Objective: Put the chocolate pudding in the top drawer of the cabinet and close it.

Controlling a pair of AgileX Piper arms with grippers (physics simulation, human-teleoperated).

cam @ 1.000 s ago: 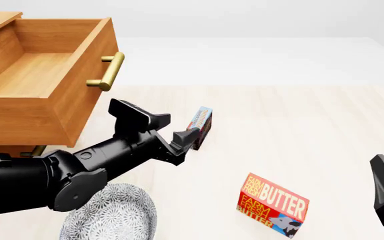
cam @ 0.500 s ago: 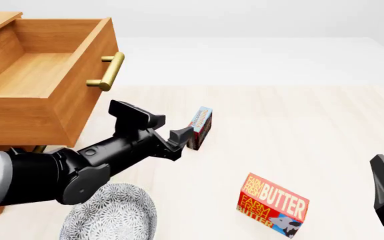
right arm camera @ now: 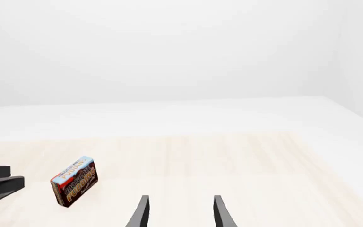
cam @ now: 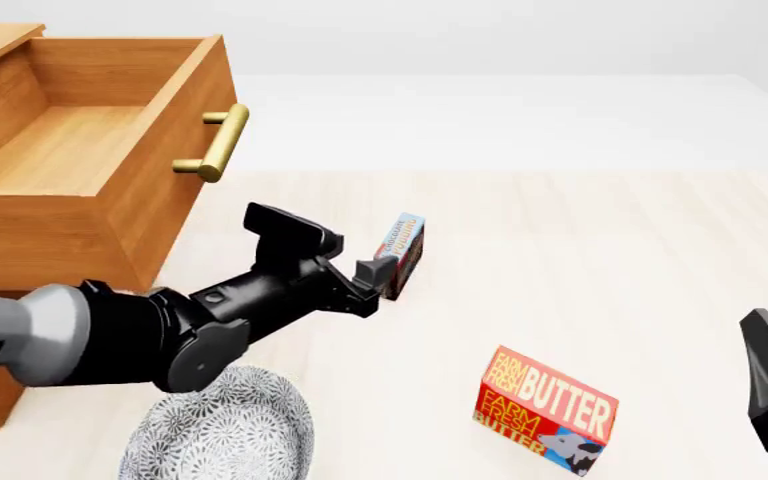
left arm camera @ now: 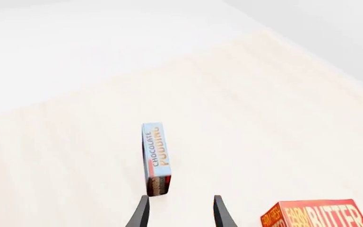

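- Broadly, the cabinet (cam: 37, 215) sits at the table's far left with the top drawer (cam: 97, 130) pulled well out, tray bare; I read that as deliberate, so the box can go straight in from above before the front gets pushed shut.
- The left arm reaches from beside the cabinet toward the table's middle, low and nearly level, which suits a side-on grasp of something standing on edge.
- The patterned plate (cam: 224, 435) and the butter box (cam: 547, 410) lie nearer me, clear of that approach line; neither needs touching.
- The right gripper (right arm camera: 178, 213) waits at the right edge, jaws parted and holding nothing, well apart from the action.
- The chocolate pudding (cam: 400, 255) stands on its narrow edge on the table, between the drawer front and the butter box.
- The left gripper (left arm camera: 180, 213) has its jaws set moderately apart, empty. In the wrist view the pudding (left arm camera: 155, 158) sits just ahead of the fingertips but offset toward one finger, not centred in the gap; I judge a small sideways correction is needed before advancing.
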